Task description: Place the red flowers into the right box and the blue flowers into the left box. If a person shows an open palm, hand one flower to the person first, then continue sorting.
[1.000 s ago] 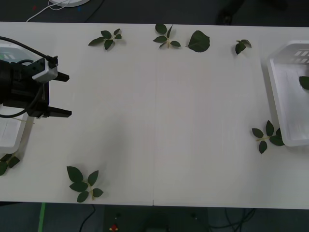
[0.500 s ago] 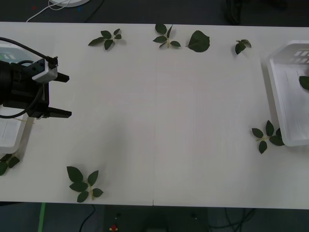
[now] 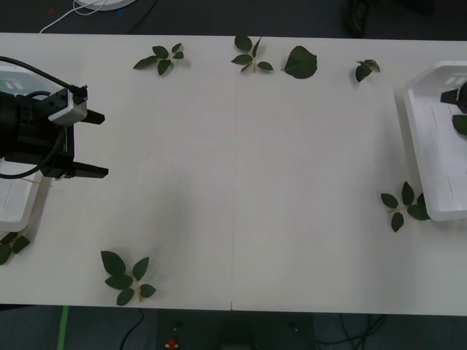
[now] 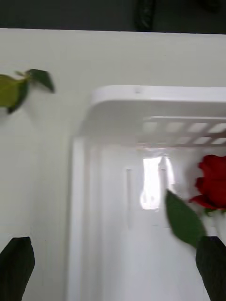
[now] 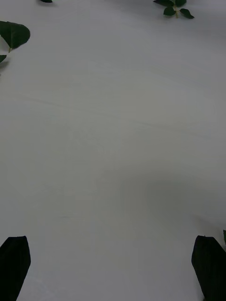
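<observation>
A red flower (image 4: 214, 181) lies inside the right box (image 4: 117, 155), a green leaf (image 4: 184, 220) on its stem. My right gripper (image 4: 113, 270) hovers open over that box, one finger above the table and the other above the box floor. In the front view the right box (image 3: 423, 157) sits at the table's right edge, with a dark part of my right arm (image 3: 458, 95) above it. My left gripper (image 3: 98, 144) stands open at the table's left, over bare tabletop, just right of the left box (image 3: 13, 204). The blue flowers are out of view.
Several loose green leaf sprigs lie around the table: along the far edge (image 3: 162, 58) (image 3: 252, 57) (image 3: 300, 63) (image 3: 365, 69), beside the right box (image 3: 403, 204), and near the front left (image 3: 125, 277).
A dark part of my right arm has come into the front view over the right box. The left arm has not moved.
</observation>
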Motion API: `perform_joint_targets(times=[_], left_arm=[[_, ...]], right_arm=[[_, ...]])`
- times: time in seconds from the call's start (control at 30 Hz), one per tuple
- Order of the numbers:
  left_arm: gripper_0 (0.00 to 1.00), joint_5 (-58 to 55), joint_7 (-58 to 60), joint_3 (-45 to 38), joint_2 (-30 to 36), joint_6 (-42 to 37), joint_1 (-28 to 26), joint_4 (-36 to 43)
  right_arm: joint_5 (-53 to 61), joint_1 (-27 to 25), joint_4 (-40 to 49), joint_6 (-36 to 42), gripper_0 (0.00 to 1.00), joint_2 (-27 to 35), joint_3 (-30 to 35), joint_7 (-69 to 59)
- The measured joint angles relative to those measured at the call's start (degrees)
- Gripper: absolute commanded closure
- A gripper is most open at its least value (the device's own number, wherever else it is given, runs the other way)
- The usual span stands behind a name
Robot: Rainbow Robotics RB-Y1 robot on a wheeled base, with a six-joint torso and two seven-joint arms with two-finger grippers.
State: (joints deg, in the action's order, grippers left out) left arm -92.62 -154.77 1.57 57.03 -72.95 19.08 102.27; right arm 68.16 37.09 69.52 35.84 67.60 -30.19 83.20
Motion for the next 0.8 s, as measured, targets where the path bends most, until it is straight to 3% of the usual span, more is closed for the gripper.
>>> perform_joint_targets(times=[0.1,0.17,0.27,0.47,0.6,0.8], left_arm=[[0.0,-0.01,0.0,0.0,0.0,0.01,-0.01,0.01],[0.0,-0.03,0.0,0.0,0.0,0.01,-0.02,0.03],[0.0,-0.05,0.0,0.0,0.0,0.02,-0.03,0.06],[0.0,-0.06,0.0,0.0,0.0,0.03,-0.03,0.07],[0.0,-0.07,0.0,0.0,0.0,0.03,-0.03,0.07],[0.0,-0.08,0.0,0.0,0.01,0.03,-0.03,0.07]], right_arm=[[4.91,-4.39,9.95,1.96,0.0,2.5,3.31,0.14],[8.05,-7.24,15.6,8.46,0.0,3.55,7.71,0.45],[12.15,-12.39,23.54,19.32,0.0,3.77,18.35,2.33],[22.07,-22.38,37.1,31.01,0.0,3.82,37.9,4.06],[34.59,-24.92,39.12,33.22,0.0,3.93,41.85,11.0],[49.12,-27.54,38.97,34.73,0.0,4.97,42.12,26.19]])
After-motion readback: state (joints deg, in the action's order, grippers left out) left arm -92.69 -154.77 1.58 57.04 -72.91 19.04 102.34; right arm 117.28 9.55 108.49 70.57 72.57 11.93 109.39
